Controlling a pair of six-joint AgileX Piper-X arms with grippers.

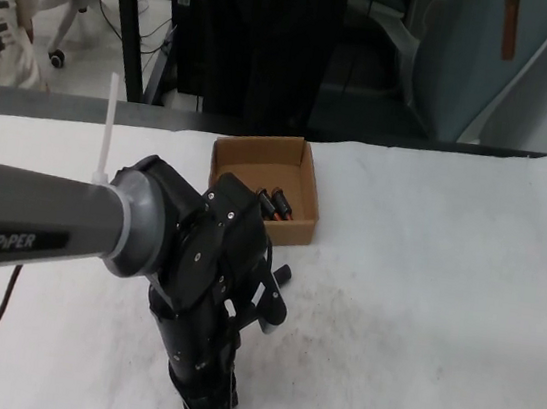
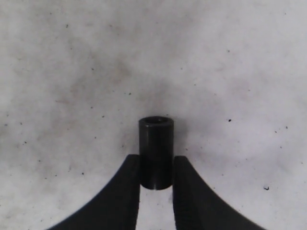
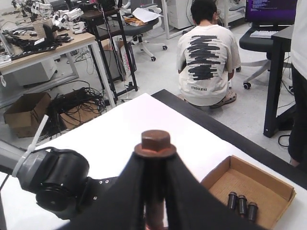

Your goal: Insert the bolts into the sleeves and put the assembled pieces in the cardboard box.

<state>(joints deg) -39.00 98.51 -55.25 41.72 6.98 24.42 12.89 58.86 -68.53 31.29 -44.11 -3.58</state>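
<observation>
My left gripper (image 2: pixel 156 165) was pinching a black sleeve (image 2: pixel 156 139) between its two fingers. The open bore end projected beyond the fingertips over the white cloth (image 2: pixel 72 72) (whether the sleeve touched the cloth could not be determined). My right gripper (image 3: pixel 155 167) was clamped on a bolt (image 3: pixel 155 142), with the shank between the fingers and the hex head clear above them. In the high view my left arm (image 1: pixel 149 229) angled down toward the cloth, near the cardboard box (image 1: pixel 259 162). The box sat open on the cloth and held three assembled pieces (image 3: pixel 242 205) side by side near one corner.
</observation>
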